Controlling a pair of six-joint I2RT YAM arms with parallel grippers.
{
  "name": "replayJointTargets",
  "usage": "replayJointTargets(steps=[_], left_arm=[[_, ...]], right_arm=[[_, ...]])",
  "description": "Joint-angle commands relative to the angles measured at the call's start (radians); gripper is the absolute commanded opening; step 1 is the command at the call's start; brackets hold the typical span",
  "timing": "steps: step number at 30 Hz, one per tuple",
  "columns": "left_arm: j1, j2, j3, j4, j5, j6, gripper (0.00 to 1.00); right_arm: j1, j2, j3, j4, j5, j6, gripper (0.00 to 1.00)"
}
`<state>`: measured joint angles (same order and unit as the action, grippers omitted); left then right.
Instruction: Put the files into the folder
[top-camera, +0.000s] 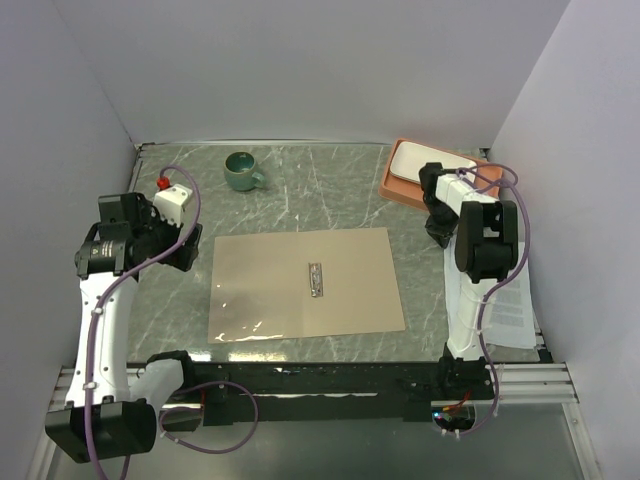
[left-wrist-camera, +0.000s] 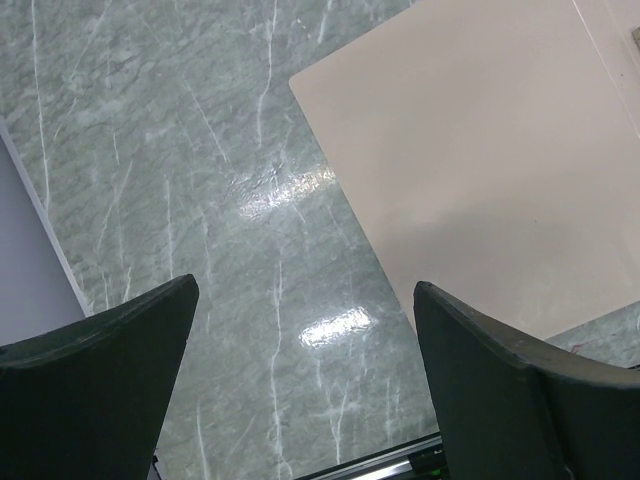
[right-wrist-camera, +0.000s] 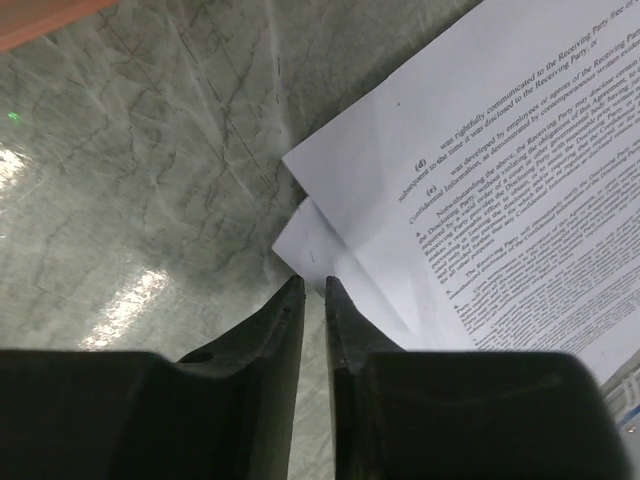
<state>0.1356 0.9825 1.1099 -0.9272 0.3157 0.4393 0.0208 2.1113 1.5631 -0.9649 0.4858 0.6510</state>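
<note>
The tan folder (top-camera: 305, 285) lies open and flat mid-table, its metal clip (top-camera: 316, 279) at the centre; one corner of the folder (left-wrist-camera: 480, 150) shows in the left wrist view. The files (top-camera: 505, 310), white sheets of black text, lie at the right edge, partly under the right arm. In the right wrist view the files (right-wrist-camera: 500, 200) are fanned, and a lower sheet's corner (right-wrist-camera: 318, 245) sits at the tips of my right gripper (right-wrist-camera: 314, 282), jaws drawn nearly together on it. My left gripper (left-wrist-camera: 305, 290) hangs open over bare table left of the folder.
A green cup (top-camera: 241, 170) stands at the back left. An orange tray (top-camera: 397, 190) holding a white plate (top-camera: 425, 160) sits at the back right, just behind the right arm. Walls close in both sides and the back.
</note>
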Motion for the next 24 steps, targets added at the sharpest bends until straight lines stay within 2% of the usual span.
replayJointTargets(steps=[1,2,4,14,24], left_arm=[[-0.002,-0.022,-0.021,0.041,-0.007,-0.01,0.96],[-0.002,-0.025,-0.028,0.045,-0.01,-0.008,0.96],[-0.002,-0.03,-0.038,0.054,-0.015,-0.007,0.96],[-0.002,-0.038,-0.07,0.079,-0.029,-0.01,0.96],[-0.002,-0.048,-0.078,0.088,-0.032,-0.008,0.96]], right_arm=[[-0.005,-0.066,0.0,0.002,0.031,0.012,0.15],[-0.005,-0.068,0.0,0.002,0.031,0.012,0.07],[-0.005,-0.076,-0.001,0.006,0.033,0.013,0.0],[0.004,-0.145,-0.023,0.035,0.014,-0.001,0.0],[0.171,-0.186,0.002,0.031,-0.001,0.016,0.0]])
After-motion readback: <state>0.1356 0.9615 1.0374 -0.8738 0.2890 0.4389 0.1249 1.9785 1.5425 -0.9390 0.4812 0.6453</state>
